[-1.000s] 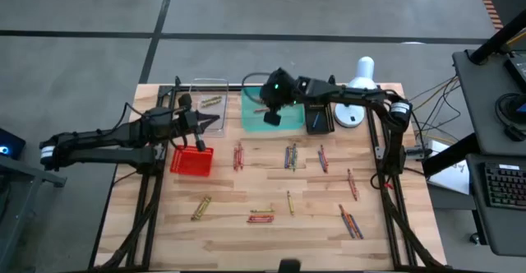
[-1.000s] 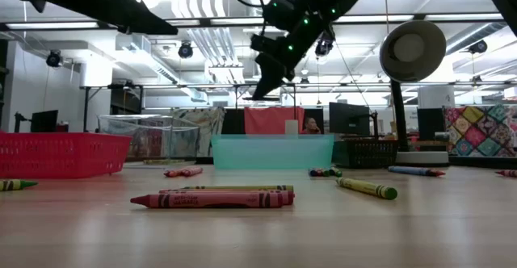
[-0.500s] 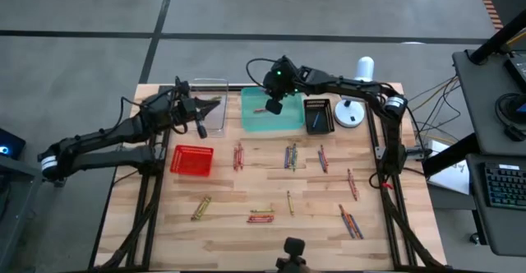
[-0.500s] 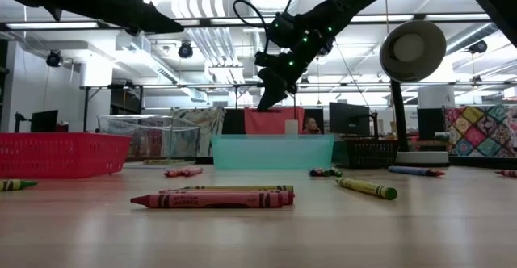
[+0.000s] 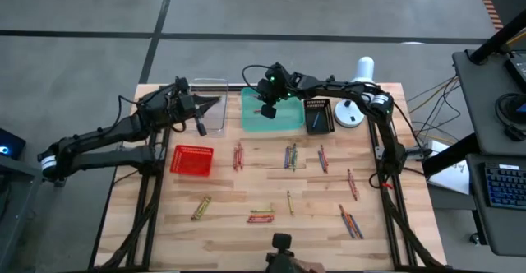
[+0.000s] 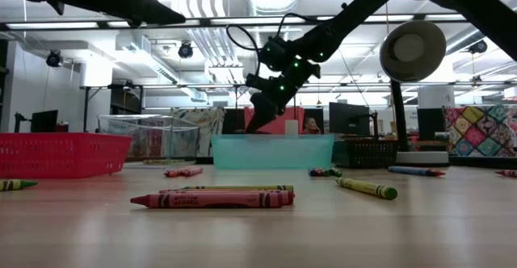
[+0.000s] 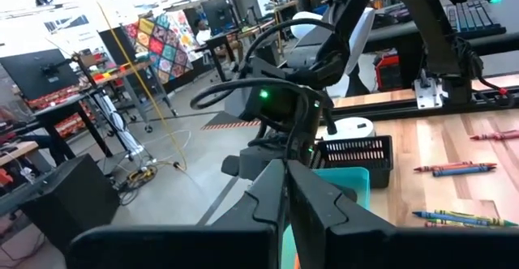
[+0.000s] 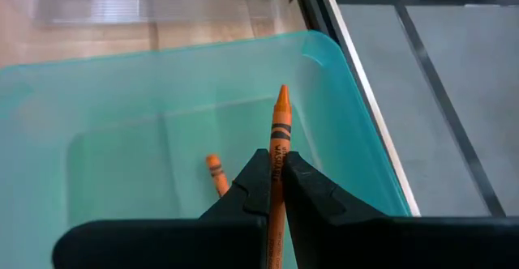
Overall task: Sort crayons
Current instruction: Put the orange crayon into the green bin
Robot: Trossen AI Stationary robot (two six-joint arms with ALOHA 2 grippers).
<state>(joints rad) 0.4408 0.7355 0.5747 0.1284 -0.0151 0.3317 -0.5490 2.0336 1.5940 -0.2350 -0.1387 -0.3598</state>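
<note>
Near surface's far-left corner: left end effector (image 5: 200, 118) over clear bin (image 5: 210, 104), fingers pressed together, empty. Red mesh basket (image 5: 191, 159) nearer. At far edge, centre: right end effector (image 5: 266, 111) above teal tray (image 8: 349, 115), pinching orange crayon (image 8: 278, 164) at mid-shaft. Loose crayons (image 5: 290, 155) scattered across surface's middle and near half.

Handling, judged: crayon light, stiff, brittle, waxy-slick; grip mid-length, gently.

Right wrist view best shows second orange crayon (image 8: 216, 174) in tray; high view alone shows whole layout.
</note>
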